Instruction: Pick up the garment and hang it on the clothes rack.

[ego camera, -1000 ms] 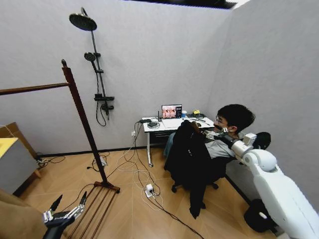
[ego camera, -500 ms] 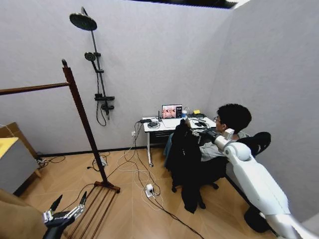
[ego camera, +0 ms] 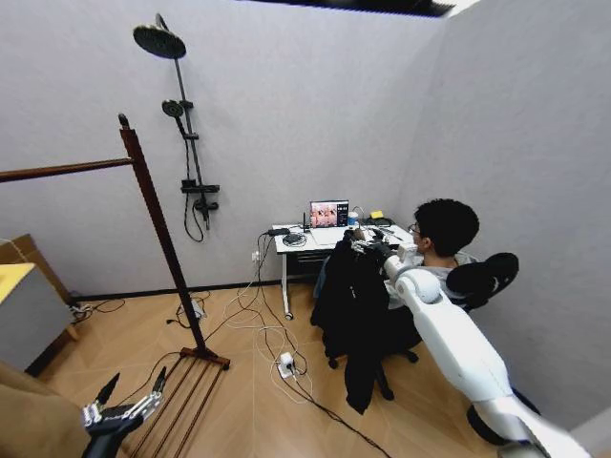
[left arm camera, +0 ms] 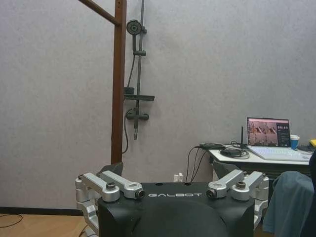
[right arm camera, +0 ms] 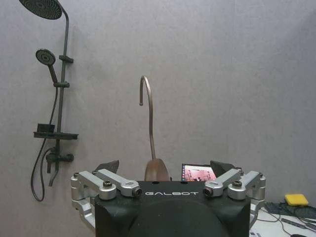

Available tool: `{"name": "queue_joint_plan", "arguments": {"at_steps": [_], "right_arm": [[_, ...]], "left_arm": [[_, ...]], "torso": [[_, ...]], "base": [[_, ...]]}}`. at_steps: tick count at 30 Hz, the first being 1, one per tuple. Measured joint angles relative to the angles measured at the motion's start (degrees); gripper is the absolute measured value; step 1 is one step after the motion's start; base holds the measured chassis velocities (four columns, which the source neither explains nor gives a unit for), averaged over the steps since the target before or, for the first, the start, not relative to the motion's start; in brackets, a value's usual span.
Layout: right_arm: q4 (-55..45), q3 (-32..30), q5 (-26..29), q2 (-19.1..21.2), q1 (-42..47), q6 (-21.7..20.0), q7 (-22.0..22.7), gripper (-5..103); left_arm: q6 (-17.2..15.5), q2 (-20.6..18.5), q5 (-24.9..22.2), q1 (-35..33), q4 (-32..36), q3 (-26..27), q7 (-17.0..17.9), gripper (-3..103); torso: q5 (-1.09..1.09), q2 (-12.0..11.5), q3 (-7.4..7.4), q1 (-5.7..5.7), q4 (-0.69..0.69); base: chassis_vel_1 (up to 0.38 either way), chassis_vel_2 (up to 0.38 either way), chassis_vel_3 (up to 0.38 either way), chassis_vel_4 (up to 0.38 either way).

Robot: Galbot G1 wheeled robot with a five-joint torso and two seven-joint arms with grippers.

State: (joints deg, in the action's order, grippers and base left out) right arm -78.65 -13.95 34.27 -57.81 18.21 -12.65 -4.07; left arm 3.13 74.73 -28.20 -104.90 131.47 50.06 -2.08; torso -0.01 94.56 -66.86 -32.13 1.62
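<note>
The garment (ego camera: 353, 305), a black jacket, hangs free of the floor at the right of the head view, in front of the desk. My right gripper (ego camera: 368, 248) is open at its top, arm stretched forward. In the right wrist view the wooden hanger neck (right arm camera: 157, 171) and its metal hook (right arm camera: 148, 113) rise between the fingers of the right gripper (right arm camera: 164, 168). The clothes rack (ego camera: 153, 219) stands at the left, its bar (ego camera: 67, 170) running off the edge and its slatted base (ego camera: 186, 386) on the floor. My left gripper (ego camera: 132, 386) waits low beside that base, open; its own view shows the left gripper (left arm camera: 170, 170) facing the rack post (left arm camera: 117, 79).
A shower stand (ego camera: 186, 124) leans on the back wall. A desk (ego camera: 296, 250) with a laptop (ego camera: 328, 213) and an office chair (ego camera: 482, 277) sit behind the jacket. Cables and a power strip (ego camera: 284, 363) lie on the floor between rack and desk. A grey box (ego camera: 24, 315) stands far left.
My right arm has swung left and stretched forward, reaching toward the black jacket. The left arm has stayed still.
</note>
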Motion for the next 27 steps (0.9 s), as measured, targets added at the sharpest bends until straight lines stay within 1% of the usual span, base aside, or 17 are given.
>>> {"name": "queue_joint_plan", "arguments": {"at_steps": [6,8,11,12,13,14,15,16,18,19,20,21,22,23,24,26,27], "right_arm": [[1.55,1.38,0.77,-1.96,-1.92,-0.63,1.3,100],[1.31,1.74,2.15,-2.96,-1.94,-2.8,4.47,100],[1.15,1.98,3.93,-3.51,-2.09,-3.97,6.55,100],[0.8,2.59,5.55,-3.8,-3.0,-6.24,9.91,98],[0.58,2.83,6.14,-3.78,-3.14,-6.71,10.8,93],[0.58,2.83,6.14,-3.78,-3.14,-6.71,10.8,93],[0.45,2.99,6.46,-3.77,-3.2,-7.0,11.32,87],[0.35,3.11,6.63,-3.76,-3.21,-7.17,11.62,87],[-0.06,3.57,7.27,-3.56,-3.21,-7.76,12.34,77],[-0.06,3.57,7.27,-3.56,-3.21,-7.76,12.34,77],[-0.34,3.76,7.52,-3.41,-3.13,-7.94,12.43,71],[-0.34,3.76,7.52,-3.41,-3.13,-7.94,12.43,71],[-0.47,3.83,7.59,-3.32,-3.05,-8.11,12.44,65],[-0.58,3.91,7.61,-3.23,-2.94,-8.15,12.44,55],[-0.58,3.91,7.61,-3.23,-2.94,-8.15,12.44,55],[-0.6,4.05,6.99,-2.98,-2.79,-8.07,12.21,44],[-0.62,4.09,6.78,-2.86,-2.73,-7.93,12.09,44]], "left_arm": [[0.0,0.0,0.0,0.0,0.0,0.0,0.0,100],[0.0,0.0,0.0,0.0,0.0,0.0,0.0,100],[0.0,0.0,0.0,0.0,0.0,0.0,0.0,100],[0.0,0.0,0.0,0.0,0.0,0.0,0.0,100],[0.0,0.0,0.0,0.0,0.0,0.0,0.0,100],[0.0,0.0,0.0,0.0,0.0,0.0,0.0,100],[0.0,0.0,0.0,0.0,0.0,0.0,0.0,100],[0.0,0.0,0.0,0.0,0.0,0.0,0.0,100],[0.0,0.0,0.0,0.0,0.0,0.0,0.0,100],[0.0,0.0,0.0,0.0,0.0,0.0,0.0,100],[0.0,0.0,0.0,0.0,0.0,0.0,0.0,100],[0.0,0.0,0.0,0.0,0.0,0.0,0.0,100],[0.0,0.0,0.0,0.0,0.0,0.0,0.0,100],[0.0,0.0,0.0,0.0,0.0,0.0,0.0,100],[0.0,0.0,0.0,0.0,0.0,0.0,0.0,100],[0.0,0.0,0.0,0.0,0.0,0.0,0.0,100],[0.0,0.0,0.0,0.0,0.0,0.0,0.0,100]], "torso": [[0.0,0.0,0.0,0.0,-0.02],[0.01,0.0,0.0,0.0,-0.01],[0.01,0.0,0.0,0.0,0.0],[0.01,0.0,0.0,0.0,0.0],[0.01,0.0,0.0,0.0,0.0],[0.01,0.0,0.0,0.0,0.0],[0.01,0.0,0.0,0.0,-0.01],[0.01,0.0,0.0,0.0,-0.01],[0.01,0.0,0.0,0.0,-0.01],[0.01,0.0,0.0,0.0,-0.01],[0.01,0.0,0.0,0.0,0.0],[0.01,0.0,0.0,0.0,0.0],[0.01,0.0,0.0,0.0,0.0],[0.01,0.0,0.0,0.0,-0.01],[0.01,0.0,0.0,0.0,-0.01],[0.01,0.0,0.0,0.0,-0.01],[0.01,0.0,0.0,0.0,-0.01]], "base": [[0.0,0.0,0.0,0.0],[0.0,0.0,0.0,0.0],[0.0,0.0,0.0,0.0],[0.0,0.0,0.0,0.0],[0.0,0.0,0.0,0.0],[0.0,0.0,0.0,0.0],[0.0,0.0,0.0,0.0],[0.0,0.0,0.0,0.0],[0.0,0.0,0.0,0.0],[0.0,0.0,0.0,0.0],[0.0,0.0,0.0,0.0],[0.0,0.0,0.0,0.0],[0.0,0.0,0.0,0.0],[0.0,0.0,0.0,0.0],[0.0,0.0,0.0,0.0],[0.0,0.0,0.0,0.0],[0.0,0.0,0.0,0.0]]}}
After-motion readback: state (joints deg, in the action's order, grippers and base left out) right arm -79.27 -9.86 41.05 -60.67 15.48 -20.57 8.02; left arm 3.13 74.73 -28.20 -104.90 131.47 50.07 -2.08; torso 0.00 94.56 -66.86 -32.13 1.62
